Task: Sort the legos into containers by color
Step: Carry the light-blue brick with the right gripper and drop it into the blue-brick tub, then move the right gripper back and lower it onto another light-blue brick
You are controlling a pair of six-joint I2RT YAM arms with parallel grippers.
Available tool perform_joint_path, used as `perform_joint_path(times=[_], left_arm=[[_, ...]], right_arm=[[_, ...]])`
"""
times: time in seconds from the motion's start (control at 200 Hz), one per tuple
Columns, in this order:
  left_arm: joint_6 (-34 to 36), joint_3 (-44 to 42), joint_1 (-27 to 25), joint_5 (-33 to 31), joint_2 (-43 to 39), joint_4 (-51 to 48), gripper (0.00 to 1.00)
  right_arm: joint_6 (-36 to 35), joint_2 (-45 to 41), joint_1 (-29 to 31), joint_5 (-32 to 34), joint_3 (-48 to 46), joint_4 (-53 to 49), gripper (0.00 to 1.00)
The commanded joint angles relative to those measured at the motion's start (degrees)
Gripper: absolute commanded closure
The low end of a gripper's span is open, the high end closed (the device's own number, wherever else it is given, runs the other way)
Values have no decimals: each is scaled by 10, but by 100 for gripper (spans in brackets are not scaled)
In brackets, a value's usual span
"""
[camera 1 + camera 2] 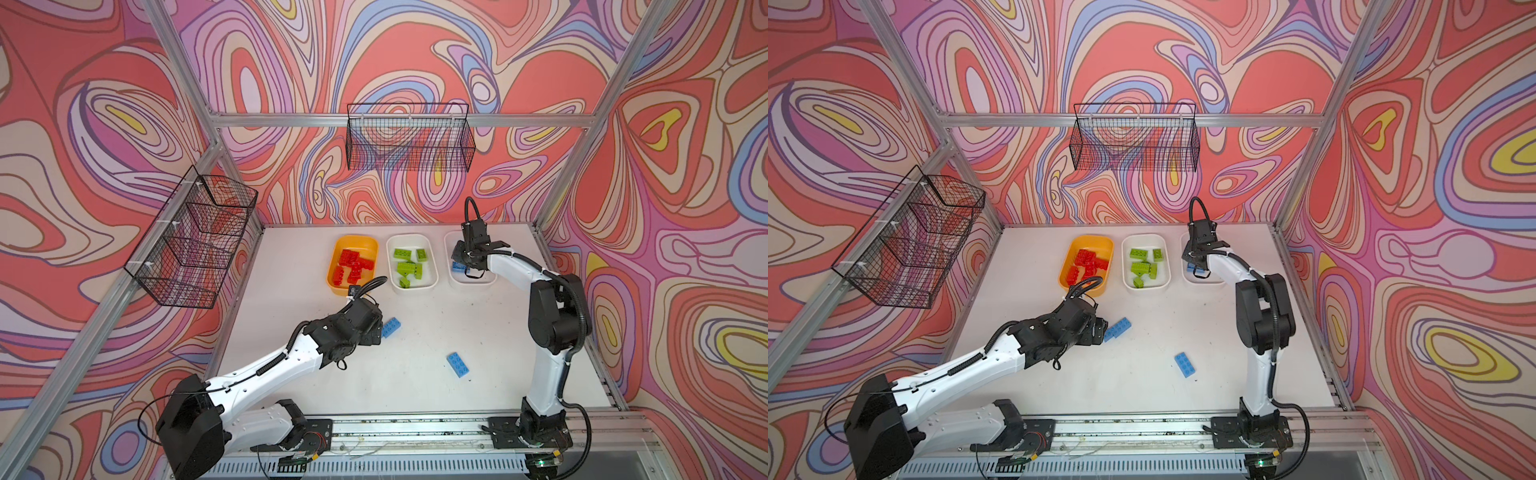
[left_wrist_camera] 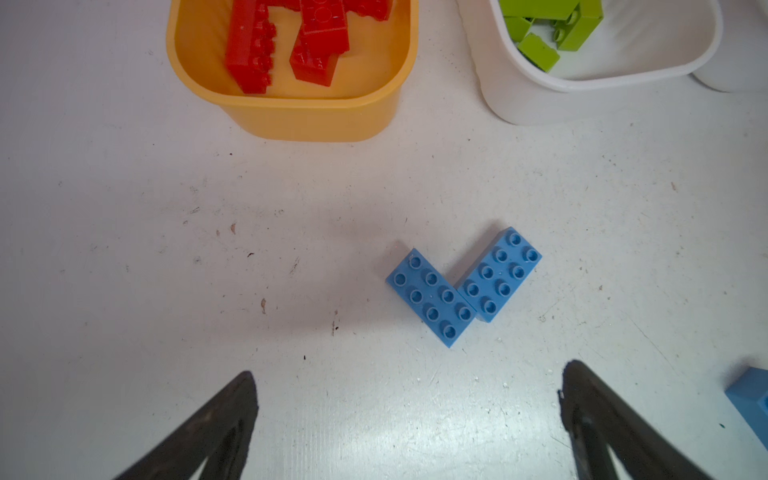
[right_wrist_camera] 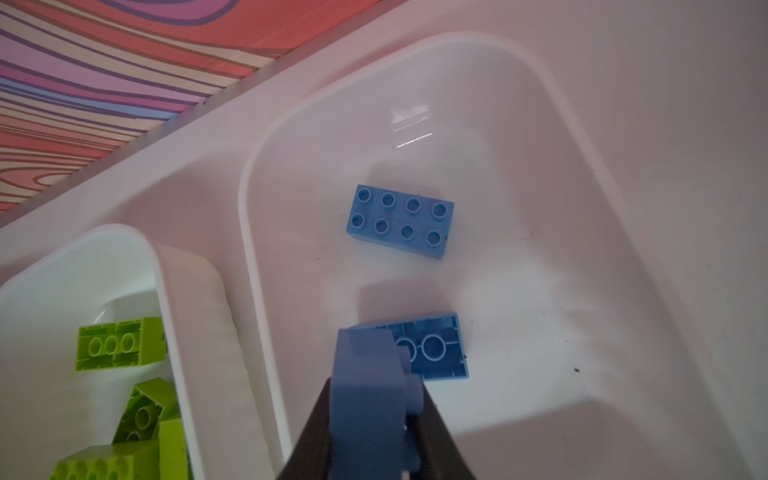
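Note:
My right gripper [image 3: 374,415] is shut on a light blue brick [image 3: 365,374] and holds it over the right white tub [image 3: 291,270]. Two blue bricks lie in that tub, one studs up [image 3: 400,221], one upside down [image 3: 440,353]. My left gripper [image 2: 411,370] is open and empty, low over the table. Just ahead of it, two blue bricks [image 2: 432,297] [image 2: 500,274] touch in a V. A lone blue brick [image 1: 458,365] lies nearer the front. Red bricks [image 1: 353,266] fill the yellow-orange tub [image 1: 357,239]. Green bricks [image 1: 409,266] sit in the middle white tub [image 1: 409,237].
The three tubs stand in a row along the back of the white table [image 1: 291,365]. One black wire basket [image 1: 409,137] hangs on the back wall and another [image 1: 191,241] on the left wall. The arm bases sit on a rail [image 1: 415,432] at the front edge.

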Motion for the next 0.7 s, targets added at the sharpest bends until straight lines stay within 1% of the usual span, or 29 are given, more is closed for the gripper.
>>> perform_joint_path(times=[0.0,0.125,0.195,0.275,0.361,0.506,0.586,0.696], left_arm=[[-17,-13,7,-9,-11,-22,0],[-17,-5,10,-3,-5,-21,0],[-19,-1,10,1,-3,-20,0],[-27,0,9,7,-2,-22,0],[-35,-3,9,18,-10,-23,0],[-57,-26,9,33,-42,-24,0],[-70,-47,9,42,-71,-23,0],[-90,-78,9,55,-115,-22,0]], right_arm=[[-34,11,-6,6,31,7,68],[-54,19,-6,16,70,-30,49],[-58,5,-5,10,70,-40,47],[-60,-27,-5,3,49,-44,38],[-59,-76,-5,-21,5,-45,37],[-69,-178,10,-65,-110,-38,34],[-78,-220,35,-58,-164,-56,34],[-77,-277,89,-50,-240,-69,34]])
